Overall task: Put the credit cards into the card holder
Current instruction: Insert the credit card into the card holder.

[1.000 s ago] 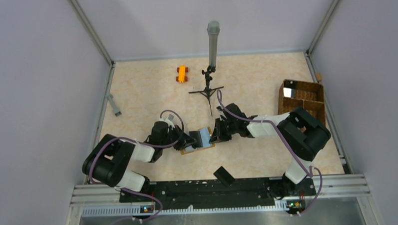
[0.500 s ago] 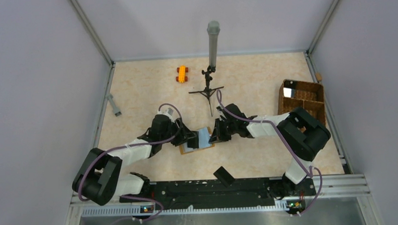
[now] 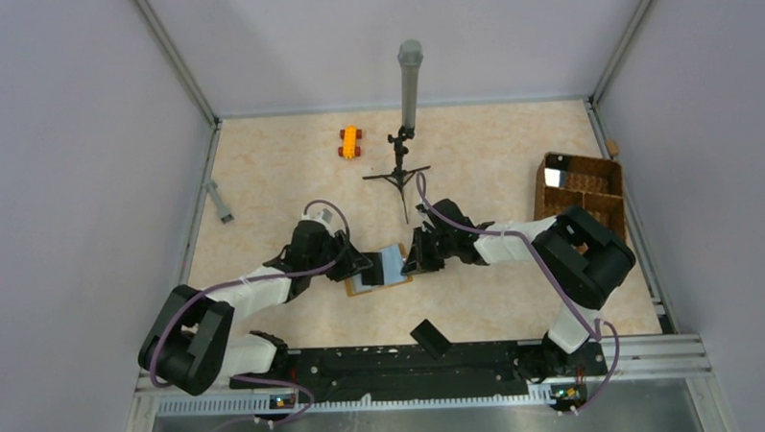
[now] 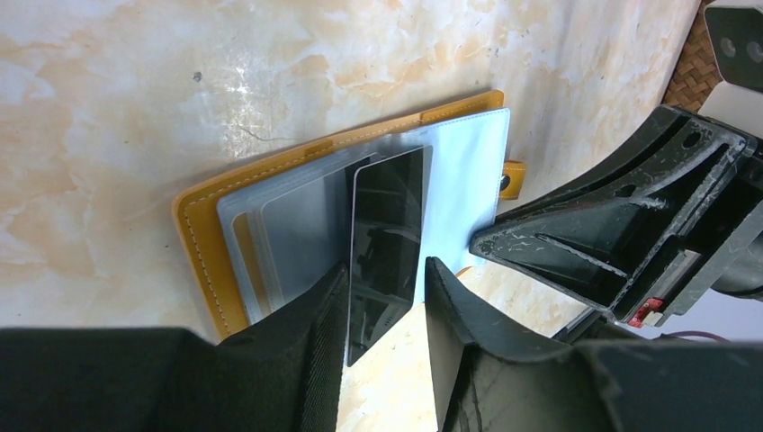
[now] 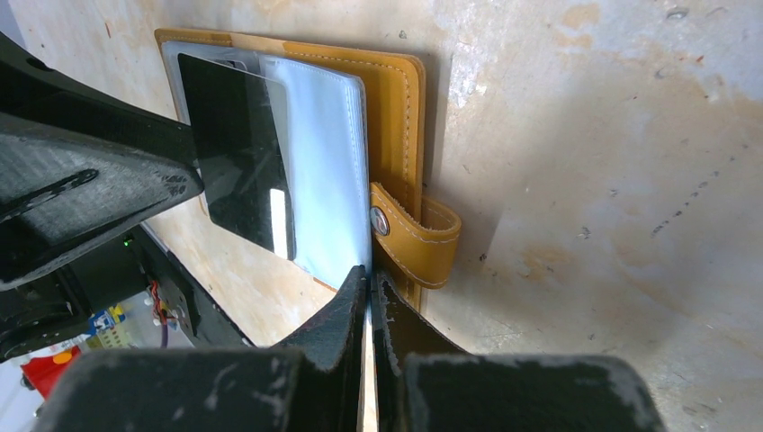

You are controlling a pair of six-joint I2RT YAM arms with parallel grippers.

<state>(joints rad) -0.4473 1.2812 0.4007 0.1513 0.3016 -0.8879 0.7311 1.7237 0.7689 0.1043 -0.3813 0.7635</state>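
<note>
Card holder [image 4: 193,243] lies open and flat on the surface [image 4: 108,108], mid-table between the two arms, same spot as a second ago. Dark, mirror-like credit card [image 4: 387,243] rests on its clear sleeves: far end seems tucked under the plastic, near end sticks out past the holder's edge. How deep it sits I cannot tell. Main change is at the left tool [image 4: 385,270]. It was clamped shut a second ago; now its jaws stand apart on either side of the card, with a sliver of daylight on one side. Reads as closing to grip, not a release. The left forearm has also swung outward. Right tool [image 5: 370,277] is unchanged, pinched shut on the edge of the holder's pale blue inner leaf [image 5: 319,153], just beside the snap strap [image 5: 423,243], keeping the holder spread. Whether that leaf carries the blue card I cannot tell. Judgement: the card is started but not seated, and likely needs a nudge from its near end. Further out are a toy car [image 3: 349,141], a tripod stand [image 3: 401,167] and a wicker basket [image 3: 579,185], all well apart.
</note>
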